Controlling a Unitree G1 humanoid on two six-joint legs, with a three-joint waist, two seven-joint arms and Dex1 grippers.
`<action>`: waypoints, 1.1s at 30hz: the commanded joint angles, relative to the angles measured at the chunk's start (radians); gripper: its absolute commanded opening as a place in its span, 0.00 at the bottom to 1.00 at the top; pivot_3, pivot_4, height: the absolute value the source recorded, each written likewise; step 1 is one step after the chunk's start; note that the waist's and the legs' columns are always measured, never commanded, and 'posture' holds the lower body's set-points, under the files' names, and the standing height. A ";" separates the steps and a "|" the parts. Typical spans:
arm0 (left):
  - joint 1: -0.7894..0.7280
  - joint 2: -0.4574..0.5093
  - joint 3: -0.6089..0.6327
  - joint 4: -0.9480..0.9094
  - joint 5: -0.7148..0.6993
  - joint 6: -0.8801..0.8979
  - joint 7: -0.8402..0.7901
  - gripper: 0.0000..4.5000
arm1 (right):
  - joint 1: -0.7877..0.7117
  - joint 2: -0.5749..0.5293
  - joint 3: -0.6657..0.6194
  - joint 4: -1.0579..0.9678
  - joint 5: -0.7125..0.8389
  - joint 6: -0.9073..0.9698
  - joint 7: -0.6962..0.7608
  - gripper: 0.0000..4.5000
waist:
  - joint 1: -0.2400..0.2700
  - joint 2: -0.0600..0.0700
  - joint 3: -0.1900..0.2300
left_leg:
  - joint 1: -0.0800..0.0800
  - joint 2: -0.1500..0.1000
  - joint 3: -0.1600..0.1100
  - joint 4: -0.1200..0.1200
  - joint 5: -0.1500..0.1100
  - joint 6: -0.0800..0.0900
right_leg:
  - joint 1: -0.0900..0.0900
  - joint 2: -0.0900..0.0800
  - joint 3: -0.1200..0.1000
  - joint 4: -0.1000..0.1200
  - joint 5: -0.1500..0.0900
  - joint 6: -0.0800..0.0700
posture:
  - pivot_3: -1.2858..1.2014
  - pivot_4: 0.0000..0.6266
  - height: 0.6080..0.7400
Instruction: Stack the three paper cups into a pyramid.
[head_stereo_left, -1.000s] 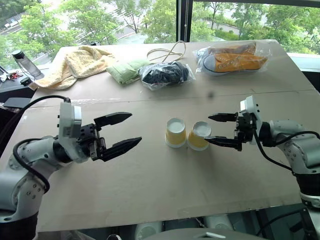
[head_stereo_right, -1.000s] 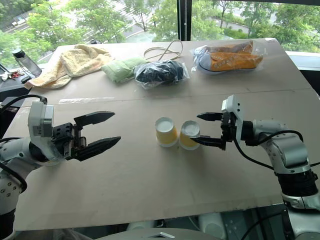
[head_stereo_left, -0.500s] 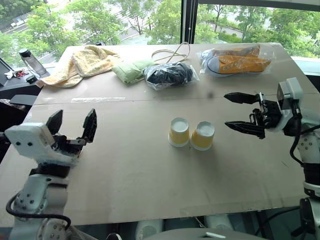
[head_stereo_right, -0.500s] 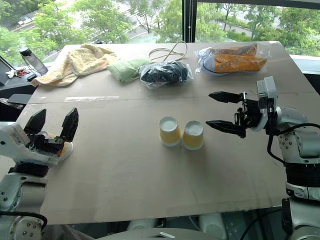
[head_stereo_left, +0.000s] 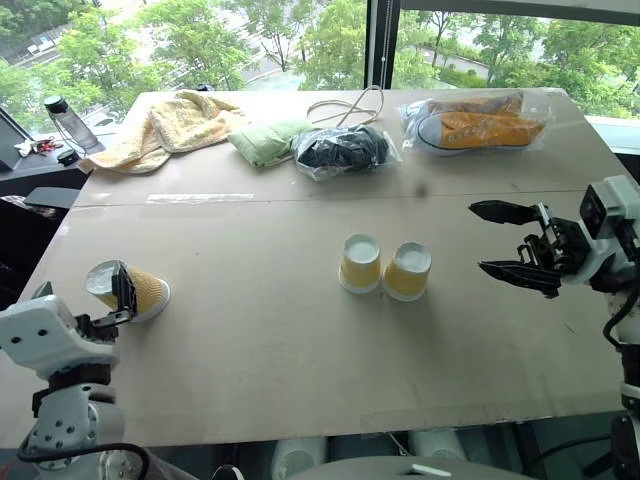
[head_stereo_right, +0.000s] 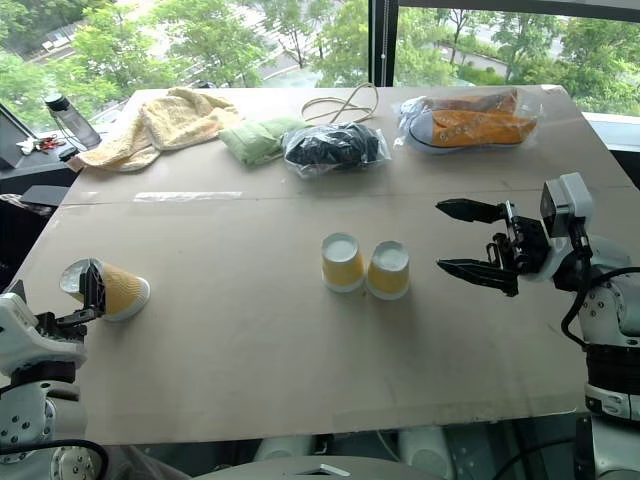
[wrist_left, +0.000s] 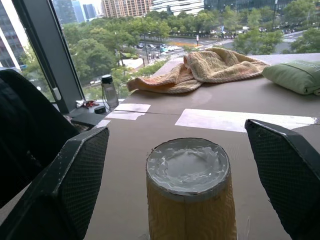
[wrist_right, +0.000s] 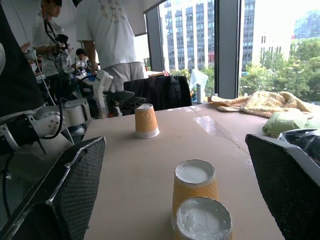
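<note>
Standing mouth-down near the middle of the table (head_stereo_left: 300, 400) are two of the three paper cups, the left cup (head_stereo_left: 360, 264) and the right cup (head_stereo_left: 407, 271), touching side by side, white bases up, ribbed yellow walls widening to white rims on the brown board. The third cup (head_stereo_left: 135, 290) sits far off near the table's left edge, also inverted, its white base tilted toward my camera by perspective; my left wrist view shows its base crinkled and a little uneven. No cup rests on another, so no pyramid stands yet.

My left gripper (wrist_left: 185, 170) has its fingers (wrist_left: 75, 185) spread wide on either side of the third cup, clear of its walls on both sides. From my head, one black finger partly covers that cup's base, and the rest of the gripper is mostly hidden behind its white housing.

My right gripper (head_stereo_left: 515, 243) hangs above the table to the right of the pair, well apart from them, fingers parted and empty.

Along the far edge lie a yellow towel (head_stereo_left: 165, 125), a green cloth (head_stereo_left: 262, 140), a dark bagged bundle (head_stereo_left: 343, 150), a looped cord (head_stereo_left: 345, 103) and bagged orange shoes (head_stereo_left: 480, 118). A bottle (head_stereo_left: 63, 122) stands off the table's left corner.
</note>
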 joint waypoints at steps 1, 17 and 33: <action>-0.016 0.012 0.006 0.036 0.008 -0.059 -0.004 1.00 | 0.015 -0.017 -0.030 -0.023 0.014 -0.022 0.018 0.98 | -0.001 0.000 0.000 | 0.000 0.000 0.000 0.000 0.000 0.000 | 0.000 0.000 0.000 0.000 0.000 0.000 | 0.52 0.24 1.00; -0.133 0.056 -0.055 0.199 0.045 -0.070 0.012 0.89 | 0.041 -0.024 -0.039 -0.062 0.038 -0.018 -0.009 1.00 | 0.001 0.000 0.000 | 0.000 0.000 -0.001 0.000 0.000 0.000 | 0.000 0.000 -0.001 0.000 0.000 0.000 | 0.52 0.24 1.00; -0.199 0.085 -0.066 0.188 0.028 -0.075 0.007 0.55 | 0.047 -0.036 -0.036 -0.046 0.036 -0.035 0.002 1.00 | 0.003 0.000 0.000 | 0.000 0.001 -0.001 0.000 0.000 0.000 | 0.000 -0.001 -0.001 0.000 0.000 0.000 | 0.52 0.24 1.00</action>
